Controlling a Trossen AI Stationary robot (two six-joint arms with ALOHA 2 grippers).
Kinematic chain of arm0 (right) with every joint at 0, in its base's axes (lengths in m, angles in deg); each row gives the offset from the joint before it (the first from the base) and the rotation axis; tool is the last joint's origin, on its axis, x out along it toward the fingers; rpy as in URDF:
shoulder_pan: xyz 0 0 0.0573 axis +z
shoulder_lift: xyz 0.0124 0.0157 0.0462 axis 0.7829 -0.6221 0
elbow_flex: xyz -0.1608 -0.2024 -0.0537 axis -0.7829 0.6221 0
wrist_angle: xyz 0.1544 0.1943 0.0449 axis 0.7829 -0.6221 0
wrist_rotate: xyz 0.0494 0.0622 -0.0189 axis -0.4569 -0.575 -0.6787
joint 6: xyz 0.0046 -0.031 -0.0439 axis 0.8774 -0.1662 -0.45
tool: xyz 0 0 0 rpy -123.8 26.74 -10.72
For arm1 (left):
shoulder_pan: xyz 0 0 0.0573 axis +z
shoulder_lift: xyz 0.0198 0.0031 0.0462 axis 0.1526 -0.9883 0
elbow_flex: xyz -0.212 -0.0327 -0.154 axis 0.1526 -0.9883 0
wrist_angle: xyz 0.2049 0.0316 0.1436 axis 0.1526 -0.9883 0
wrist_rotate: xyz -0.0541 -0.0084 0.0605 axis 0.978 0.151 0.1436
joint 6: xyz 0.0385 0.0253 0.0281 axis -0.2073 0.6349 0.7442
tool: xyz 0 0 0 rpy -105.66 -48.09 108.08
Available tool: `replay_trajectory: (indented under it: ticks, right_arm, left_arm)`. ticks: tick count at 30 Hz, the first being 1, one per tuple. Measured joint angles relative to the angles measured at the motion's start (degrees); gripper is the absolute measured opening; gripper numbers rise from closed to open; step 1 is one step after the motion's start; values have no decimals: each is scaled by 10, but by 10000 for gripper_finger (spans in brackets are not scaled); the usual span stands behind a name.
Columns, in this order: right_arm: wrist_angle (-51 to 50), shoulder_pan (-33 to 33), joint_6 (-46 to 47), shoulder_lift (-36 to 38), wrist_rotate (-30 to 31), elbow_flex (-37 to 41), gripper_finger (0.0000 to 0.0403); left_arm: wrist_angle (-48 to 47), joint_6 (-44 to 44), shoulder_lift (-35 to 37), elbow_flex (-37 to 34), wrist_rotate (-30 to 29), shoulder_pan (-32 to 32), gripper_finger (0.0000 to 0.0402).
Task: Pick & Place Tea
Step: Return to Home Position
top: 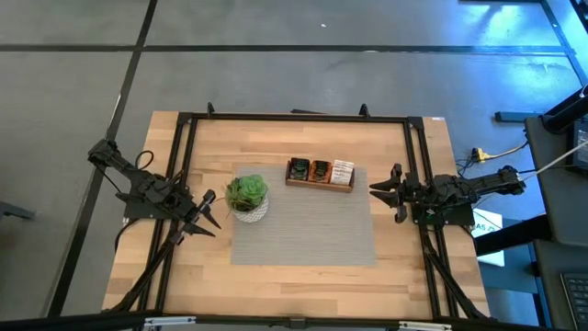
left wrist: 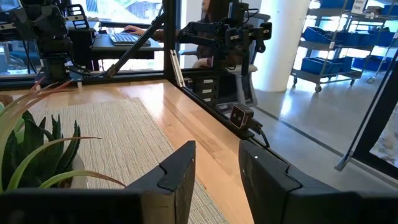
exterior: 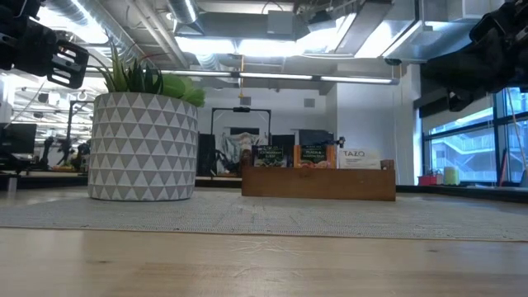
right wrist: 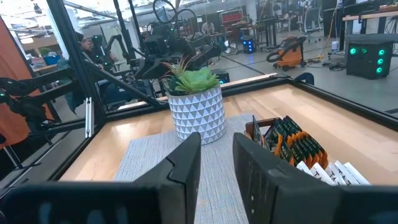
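Note:
The tea sachets stand on edge in a brown wooden box [top: 320, 175] at the far edge of the grey mat [top: 303, 230]: dark-green ones [top: 299, 169], orange ones [top: 321, 170] and white ones [top: 343, 172]. They also show in the right wrist view [right wrist: 297, 146] and the low view [exterior: 313, 155]. My left gripper [top: 209, 213] hovers open and empty to the left of the potted plant [top: 247, 197]. My right gripper [top: 378, 191] hovers open and empty to the right of the box.
The potted plant in its white patterned pot stands on the mat's far left corner, close to my left gripper. A black frame [top: 294, 117] runs around the table. Bare mat lies toward the near side. A person [left wrist: 211, 25] sits beyond the table.

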Motion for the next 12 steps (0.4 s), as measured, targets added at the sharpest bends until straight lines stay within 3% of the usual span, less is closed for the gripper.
replay_trajectory:
  ticks: [12]
  right_arm:
    - [0, 0, 0, 0, 0, 0, 97]
  left_arm:
    - [0, 0, 0, 0, 0, 0, 120]
